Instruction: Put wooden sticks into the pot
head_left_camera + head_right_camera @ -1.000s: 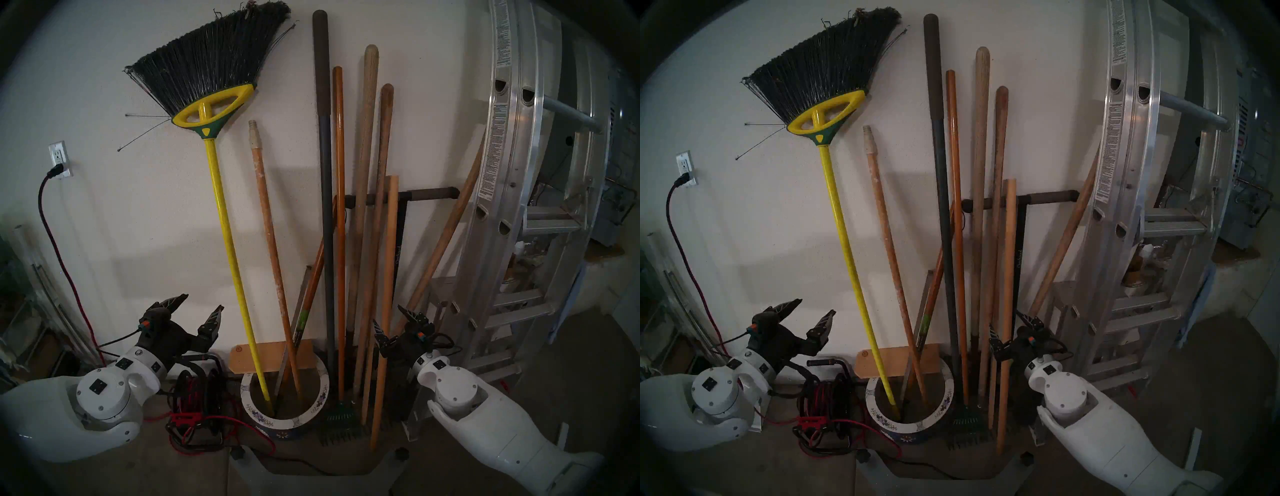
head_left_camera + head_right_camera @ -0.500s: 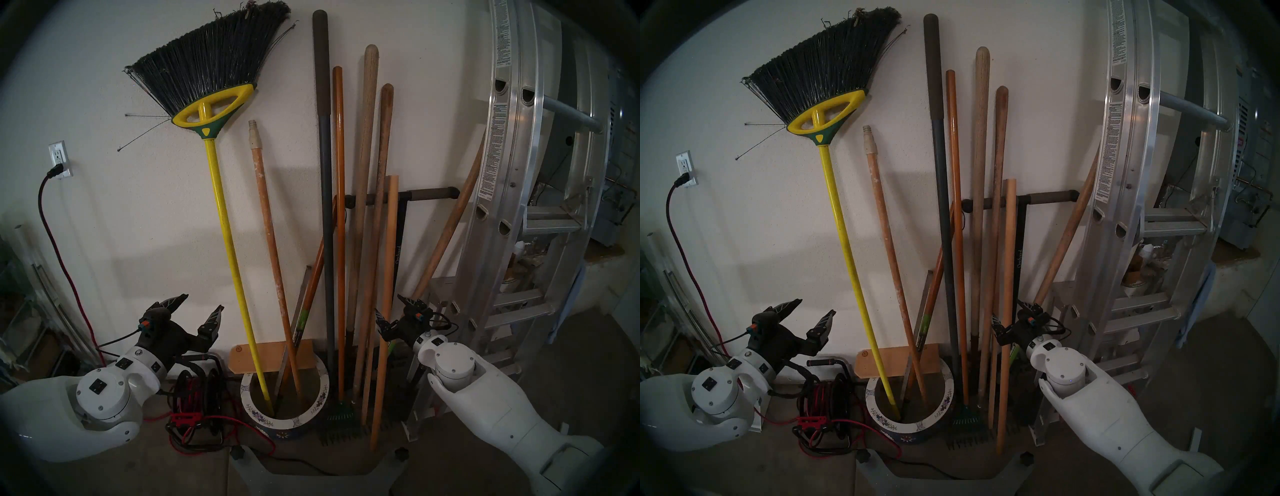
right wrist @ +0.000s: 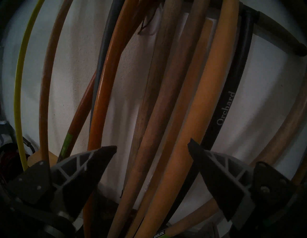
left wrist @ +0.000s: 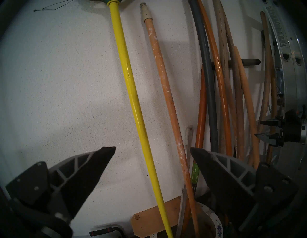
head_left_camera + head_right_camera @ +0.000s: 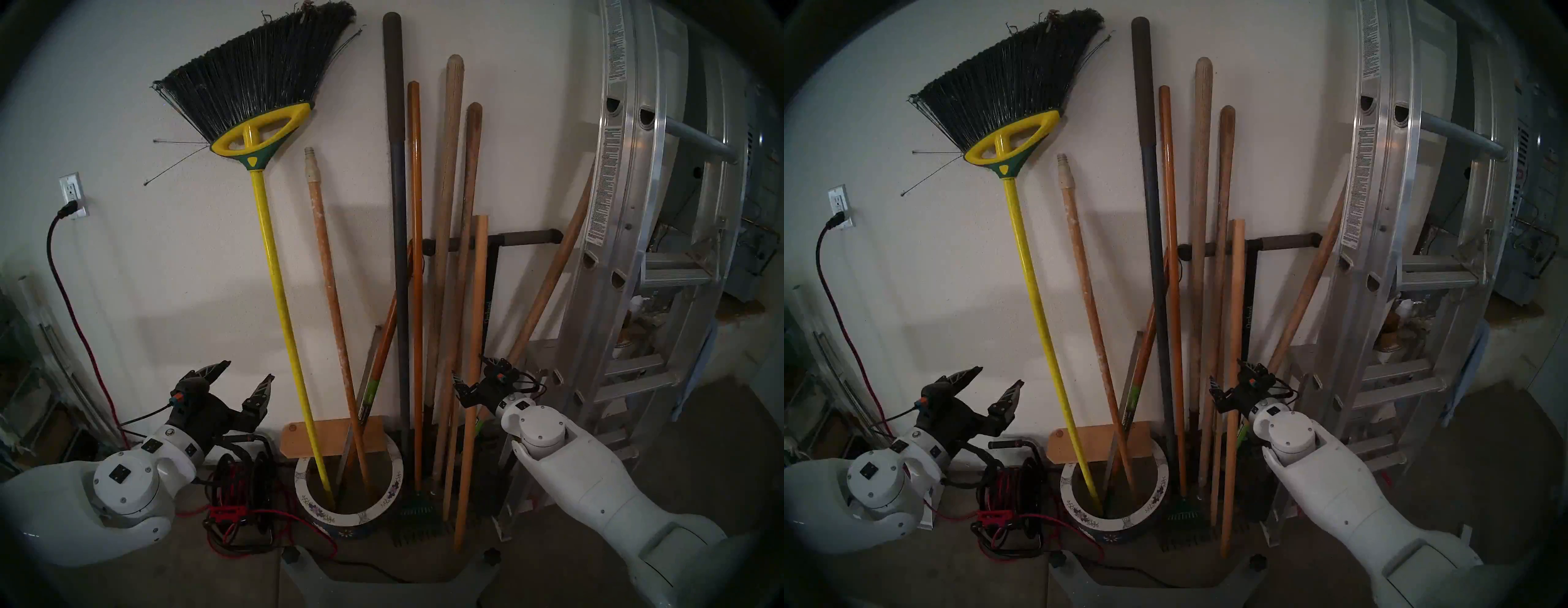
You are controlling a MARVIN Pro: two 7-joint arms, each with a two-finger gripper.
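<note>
Two grippers stand wide open and hold nothing. Between the fingers of the right gripper (image 5: 475, 375) rises the short plain stick (image 5: 474, 361), its foot on the floor outside the pot (image 5: 392, 499), which sits below and to this gripper's left. The speckled stick (image 5: 335, 314) already stands in the pot. The left gripper (image 5: 239, 384) hangs idle, the pot low to its right. The step in hand looks like the reach; next the fingers must close on that stick alone, clear of the neighbouring handles (image 5: 456, 297).
</note>
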